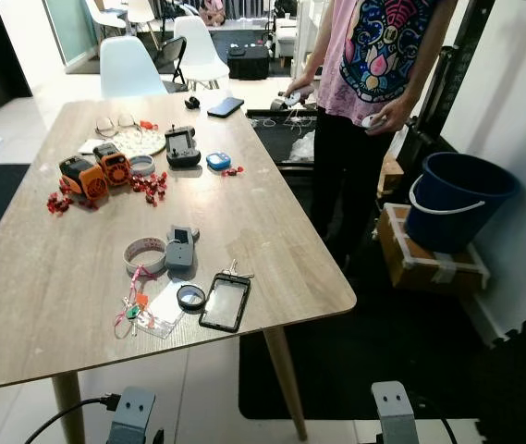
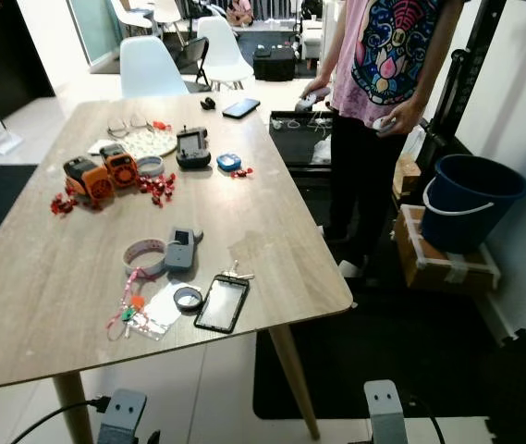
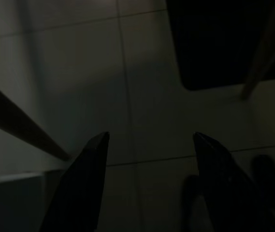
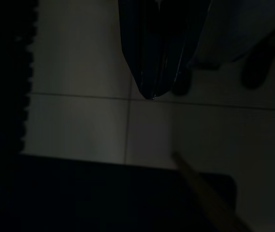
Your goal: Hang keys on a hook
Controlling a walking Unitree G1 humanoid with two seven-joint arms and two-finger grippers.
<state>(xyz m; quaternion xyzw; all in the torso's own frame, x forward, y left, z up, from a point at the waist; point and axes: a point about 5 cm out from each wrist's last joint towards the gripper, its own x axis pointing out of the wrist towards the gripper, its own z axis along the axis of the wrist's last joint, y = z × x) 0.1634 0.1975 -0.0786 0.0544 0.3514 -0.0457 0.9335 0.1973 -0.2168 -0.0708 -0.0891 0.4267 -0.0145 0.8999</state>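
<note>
Hanging idle below the table edge, left gripper [image 3: 149, 140] spread wide, two dark fingers [image 3: 86, 169] apart over dim floor tiles [image 3: 127, 72]. Right gripper [image 4: 151, 94] pressed narrow, tips together, holding nothing, pointing at shaded tiles beside a dark mat [image 4: 79, 193]. Both arms low, well apart from everything on the table.

Up on the wooden table [image 1: 244, 203], near the front edge: keys [image 1: 236, 270] lying flat, just beside the top corner of a black phone [image 1: 226, 302]. Round lens-like ring [image 1: 190, 296] touching the phone's left side. Clear badge holder [image 1: 163, 313] with pink lanyard [image 1: 133, 301] left of that. Grey gadget [image 1: 180, 248] and roll of tape [image 1: 144, 254] just behind, side by side.

Farther back: two orange toy robots [image 1: 96, 173] with red bits [image 1: 152, 185] scattered around, black handheld device [image 1: 182, 146], small blue disc [image 1: 218, 161], round mat [image 1: 138, 141], glasses [image 1: 115, 123], second phone [image 1: 226, 106] near the far edge.

Beyond the table's right side: person [image 1: 373, 55] in pink printed shirt standing, a controller in each hand. Blue bucket [image 1: 457, 199] on a cardboard box [image 1: 429, 259] by the wall. White chairs [image 1: 128, 67] behind the table.
</note>
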